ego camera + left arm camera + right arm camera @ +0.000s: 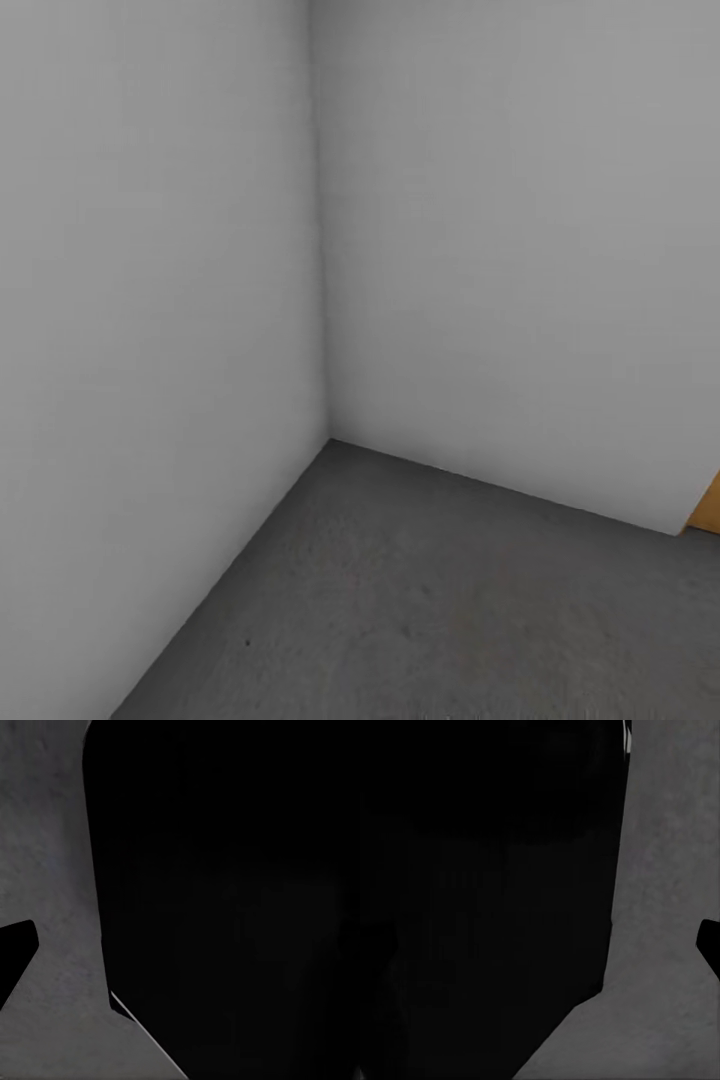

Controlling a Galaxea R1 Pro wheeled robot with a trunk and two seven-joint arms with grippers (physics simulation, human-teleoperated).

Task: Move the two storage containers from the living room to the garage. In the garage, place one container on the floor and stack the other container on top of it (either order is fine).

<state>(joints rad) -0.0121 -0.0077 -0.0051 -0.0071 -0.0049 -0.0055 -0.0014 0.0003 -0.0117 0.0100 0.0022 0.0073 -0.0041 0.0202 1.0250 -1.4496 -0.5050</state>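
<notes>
I face a corner of the garage, where two plain pale grey walls (500, 250) meet over the dark grey concrete floor (420, 600). The two storage containers are out of view, and so is the living room. In the left wrist view a single black fingertip (15, 956) juts in over the speckled floor (52, 870), beside a large black shape (225, 900). The right wrist view has a black fingertip (711, 945) at its edge over the floor (667, 870), with a big dark mass (487, 892) alongside. Neither wrist view reveals how the jaws stand.
The left wall (150, 350) runs close along my left side down to the floor. At the far right the back wall ends, and a narrow orange-brown strip (708, 508) shows past its edge. Bare concrete stretches ahead toward the corner.
</notes>
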